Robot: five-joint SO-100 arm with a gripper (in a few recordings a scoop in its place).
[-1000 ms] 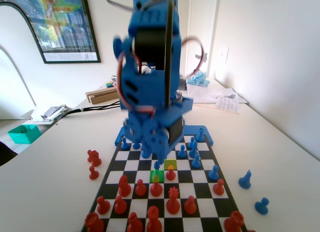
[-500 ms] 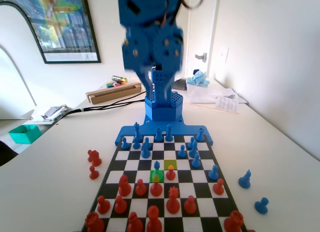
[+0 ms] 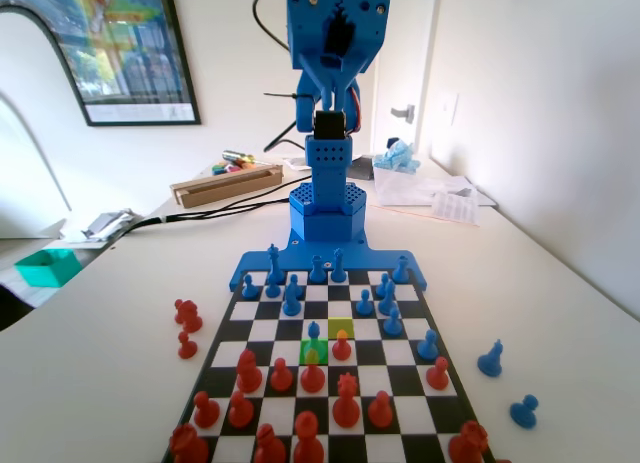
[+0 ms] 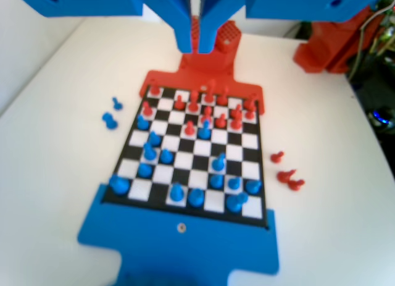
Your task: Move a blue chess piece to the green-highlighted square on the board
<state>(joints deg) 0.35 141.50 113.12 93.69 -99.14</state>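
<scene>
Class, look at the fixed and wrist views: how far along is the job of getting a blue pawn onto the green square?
Done, it seems: the blue chess piece stands on the green-highlighted square of the board, just behind a red pawn. In hand: nothing; the gripper hangs high above the board, jaws nearly together and holding nothing. Left: apparently nothing, apart perhaps from parking the arm.

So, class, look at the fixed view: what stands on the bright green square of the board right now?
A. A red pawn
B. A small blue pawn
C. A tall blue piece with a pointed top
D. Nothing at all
B. A small blue pawn with a round head stands on the green-highlighted square, with the paler yellow-green square beside it on the right of the picture.
</scene>
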